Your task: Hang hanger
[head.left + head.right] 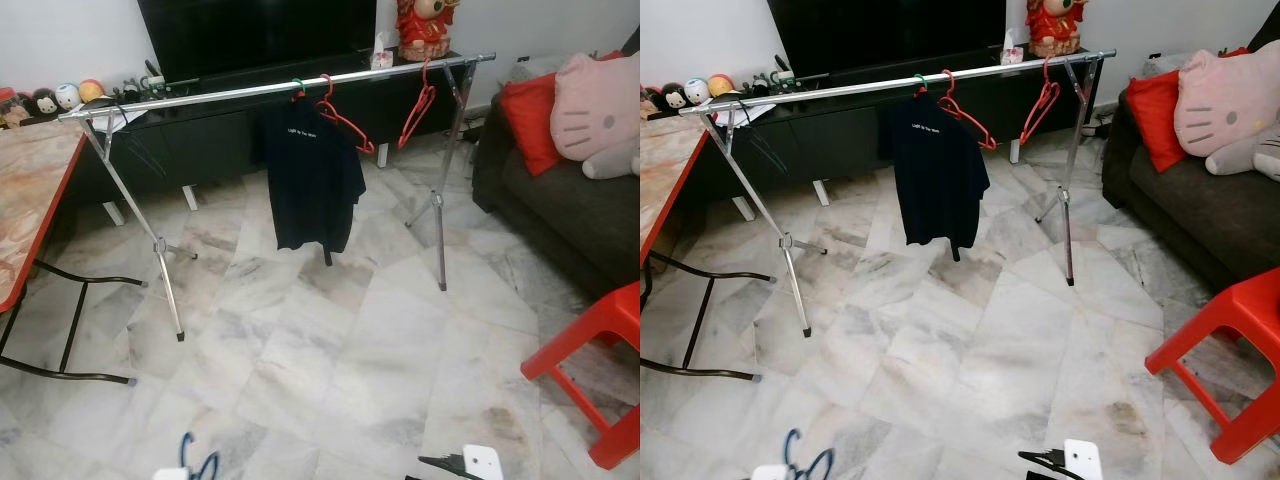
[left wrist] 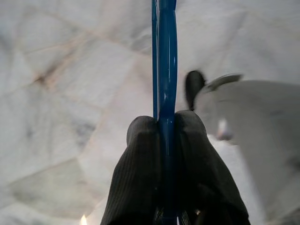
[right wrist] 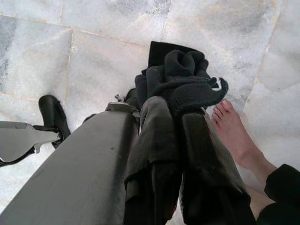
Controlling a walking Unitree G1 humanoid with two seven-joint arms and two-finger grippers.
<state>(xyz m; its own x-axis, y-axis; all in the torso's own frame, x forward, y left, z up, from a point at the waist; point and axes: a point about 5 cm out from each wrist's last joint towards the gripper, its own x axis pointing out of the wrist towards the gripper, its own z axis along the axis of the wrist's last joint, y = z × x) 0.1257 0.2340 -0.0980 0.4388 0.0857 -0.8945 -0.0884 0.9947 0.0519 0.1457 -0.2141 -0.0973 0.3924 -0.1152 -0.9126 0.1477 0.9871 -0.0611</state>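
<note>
So the left gripper (image 2: pixel 164 124) is clamped tight on a blue hanger (image 2: pixel 165 61). In the left wrist view its thin bar runs straight out between the two fingers, long axis in line with them. From the head camera you can just catch the blue loop (image 1: pixel 196 462) poking up low at the near edge of the floor (image 1: pixel 330 340), on the robot's left.

The right gripper (image 3: pixel 180 117) is squeezed shut on a bunched black cloth (image 3: pixel 180 77), held down over the tiles, and there's a person's bare foot (image 3: pixel 234 133) just beside it.

The drying rack's rail (image 1: pixel 275 88) is well ahead, across the open floor, running left to right in front of the TV cabinet (image 1: pixel 190 140). A black T-shirt (image 1: pixel 312 180) hangs near the middle with two red hangers (image 1: pixel 345 122) toward the right end. The left stretch of the rail looks bare except for a dark hanger near the end.

My guess: the hanger is way below and short of the rail, so the robot has to close in and lift the left arm, hook end up. The left arm is obviously the one for it.
</note>
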